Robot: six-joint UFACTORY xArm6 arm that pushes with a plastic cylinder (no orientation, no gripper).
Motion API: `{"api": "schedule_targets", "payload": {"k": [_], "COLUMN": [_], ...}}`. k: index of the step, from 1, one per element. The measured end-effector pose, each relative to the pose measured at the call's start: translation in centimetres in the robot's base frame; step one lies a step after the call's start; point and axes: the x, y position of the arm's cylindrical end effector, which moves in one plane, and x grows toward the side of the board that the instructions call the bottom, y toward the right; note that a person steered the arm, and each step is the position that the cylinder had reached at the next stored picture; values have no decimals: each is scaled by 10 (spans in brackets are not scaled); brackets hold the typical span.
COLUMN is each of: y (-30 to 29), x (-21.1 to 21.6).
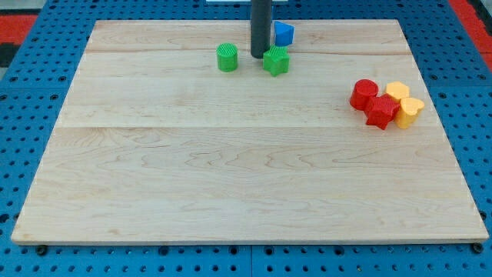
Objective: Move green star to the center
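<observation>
A pale wooden tabletop [246, 169] lies on blue pegboard [31, 115]. Near its top edge, my tip [261, 55] touches the green star [276, 60]; this tool, a plain rod, holds nothing.

A wooden board [246, 169] lies on a blue pegboard [23, 115]. At the board's 12 o'clock sits a green cylinder [227, 58], with a blue block [284, 33] at its 2 o'clock, well apart. Near the board's 2 o'clock edge four blocks cluster, touching: a red cylinder [364, 94], a red star [380, 111], a yellow block [397, 91] and a yellow heart [410, 111].
</observation>
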Motion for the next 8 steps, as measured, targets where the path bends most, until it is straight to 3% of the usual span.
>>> {"api": "schedule_targets", "payload": {"k": [1,3,4,6,8], "y": [-2,4,25,36,12], "x": [20,-45,-45,-25,24]}}
